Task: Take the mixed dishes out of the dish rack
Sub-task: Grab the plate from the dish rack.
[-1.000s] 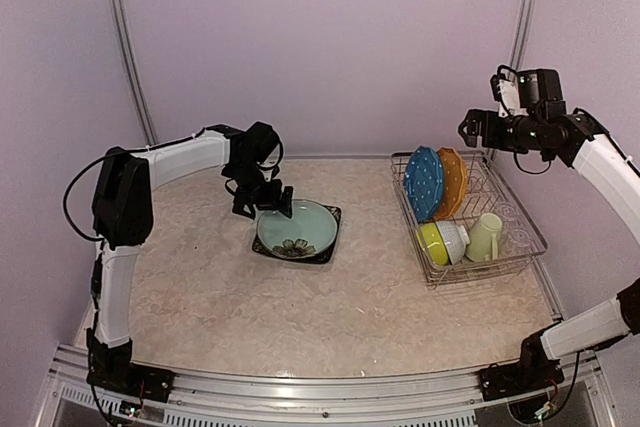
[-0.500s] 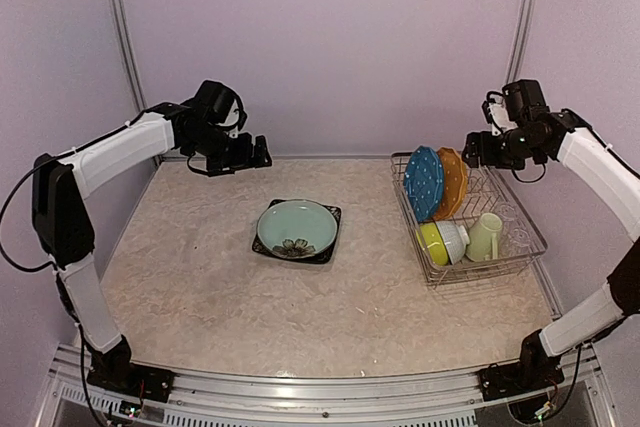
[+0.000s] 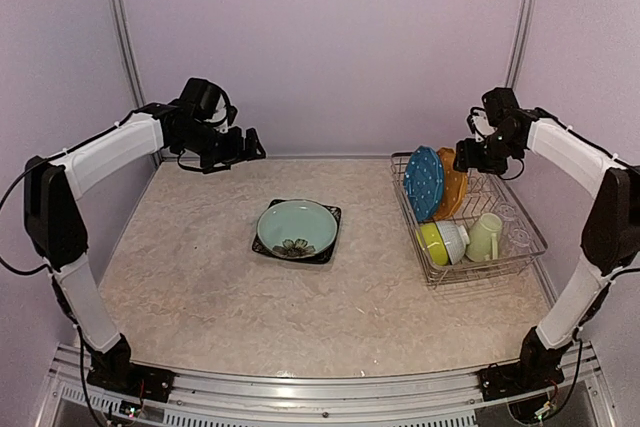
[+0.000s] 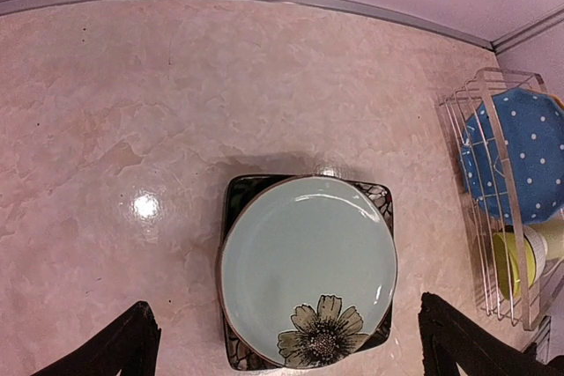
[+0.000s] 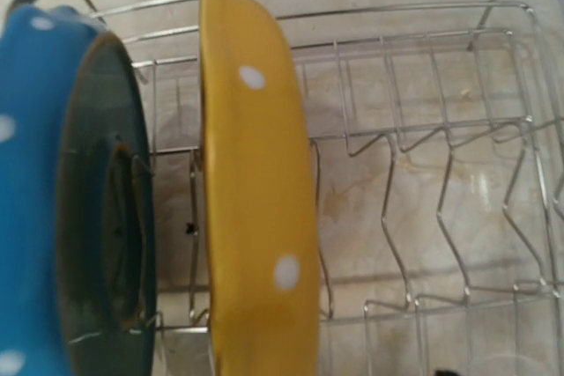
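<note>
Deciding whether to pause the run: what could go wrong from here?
1. The orange plate stands on edge close beside the blue dotted plate; a grip by the right gripper, just above them, may knock either over.
2. Lifting it askew could catch the wires of the dish rack and drag it.

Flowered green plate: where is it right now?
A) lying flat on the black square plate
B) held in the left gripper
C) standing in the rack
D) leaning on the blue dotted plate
A: the flowered green plate lies flat on the black square plate, apart from the rack.
</note>
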Controlling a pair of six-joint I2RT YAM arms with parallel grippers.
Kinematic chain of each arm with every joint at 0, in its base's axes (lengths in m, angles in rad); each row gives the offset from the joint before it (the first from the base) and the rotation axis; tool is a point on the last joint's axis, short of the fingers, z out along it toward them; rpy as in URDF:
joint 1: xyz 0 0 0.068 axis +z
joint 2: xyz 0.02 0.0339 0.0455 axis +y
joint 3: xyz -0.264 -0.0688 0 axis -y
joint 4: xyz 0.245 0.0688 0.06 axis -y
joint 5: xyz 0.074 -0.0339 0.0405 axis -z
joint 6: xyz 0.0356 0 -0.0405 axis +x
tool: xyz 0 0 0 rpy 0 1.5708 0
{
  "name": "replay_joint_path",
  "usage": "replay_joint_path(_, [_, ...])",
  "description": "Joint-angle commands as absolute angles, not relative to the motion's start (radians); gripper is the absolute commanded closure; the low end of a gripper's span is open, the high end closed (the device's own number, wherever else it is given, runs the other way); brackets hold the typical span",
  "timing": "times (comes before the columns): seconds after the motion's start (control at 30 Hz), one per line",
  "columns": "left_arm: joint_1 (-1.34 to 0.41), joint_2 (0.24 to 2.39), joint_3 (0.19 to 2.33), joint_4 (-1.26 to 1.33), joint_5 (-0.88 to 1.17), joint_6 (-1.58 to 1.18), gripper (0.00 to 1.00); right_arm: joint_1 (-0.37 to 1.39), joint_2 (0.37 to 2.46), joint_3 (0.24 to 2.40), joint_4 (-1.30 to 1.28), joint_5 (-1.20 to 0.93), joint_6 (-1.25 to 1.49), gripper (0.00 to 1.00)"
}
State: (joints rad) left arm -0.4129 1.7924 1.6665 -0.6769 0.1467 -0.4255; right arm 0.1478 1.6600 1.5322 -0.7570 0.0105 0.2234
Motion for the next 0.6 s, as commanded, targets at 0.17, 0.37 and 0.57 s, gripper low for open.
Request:
replay_joint_path(0.17, [-0.405, 1.764, 1.648, -0.663, 0.144, -0.409, 0.01, 0.129, 1.779, 1.574, -0.701, -0.089, 0.218, 0.4])
replay_joint_path(0.37, [-0.399, 1.764, 1.641, -0.66, 0.145, -0.413, 0.01, 0.13, 1.835, 1.575, -0.693, -0.102, 0.216, 0.5])
replay_joint_path(0.57, [-0.398, 1.77, 1.64, -0.664, 0.145, -0.416, 0.01, 0.129, 1.823, 1.571, -0.687, -0.092, 0.215, 0.59])
